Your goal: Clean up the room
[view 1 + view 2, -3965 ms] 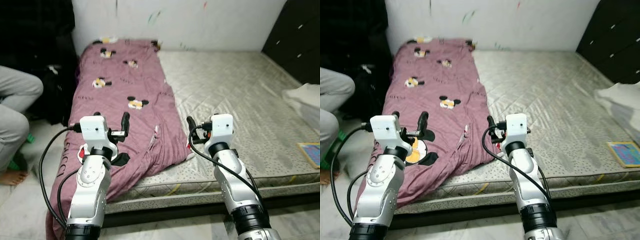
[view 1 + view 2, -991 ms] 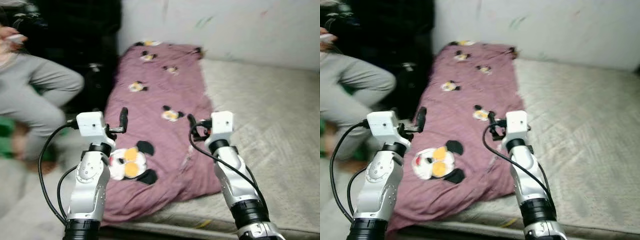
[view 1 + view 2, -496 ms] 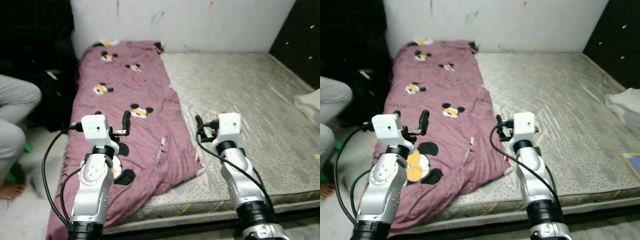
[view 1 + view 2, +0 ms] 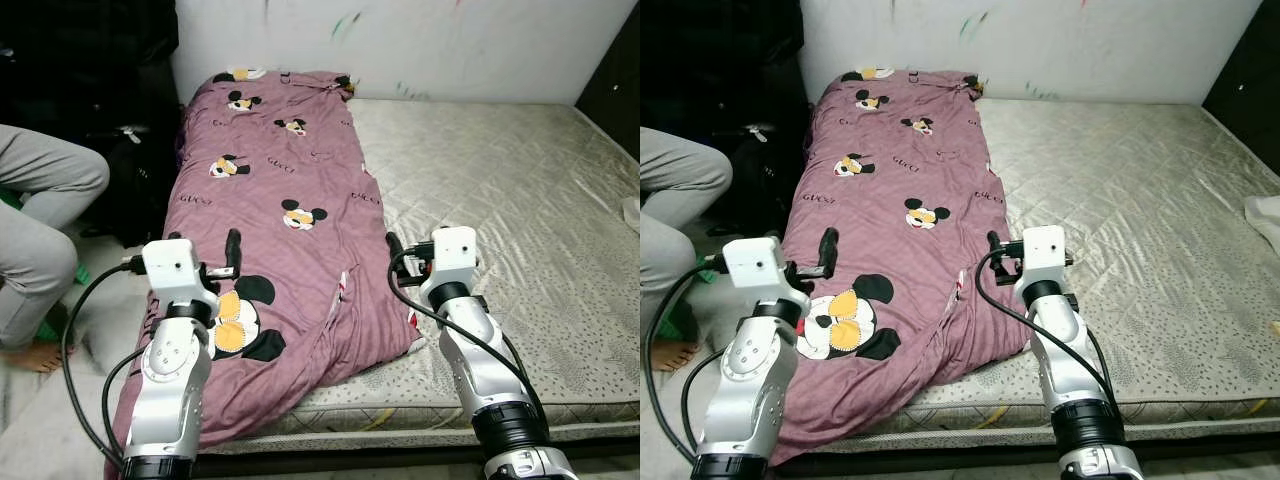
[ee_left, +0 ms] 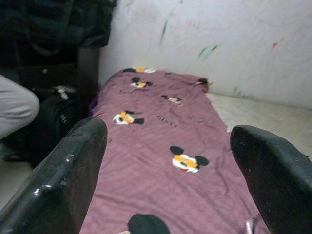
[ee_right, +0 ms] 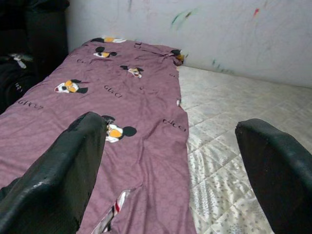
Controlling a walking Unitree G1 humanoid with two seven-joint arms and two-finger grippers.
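Hanging off mattress (image 4: 520,200), blanket (image 4: 280,250) edge cut off

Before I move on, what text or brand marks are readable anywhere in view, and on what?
"GUCCI": printed repeatedly between the cartoon mouse heads on the purple blanket covering the robot's left side of the mattress; clearest in the head views.
Wall: coloured scribbles only, no readable words.
Nothing else carries legible text.

2 silver arms, white wrist boxes, black cables, black fingers (image 5: 73,180)
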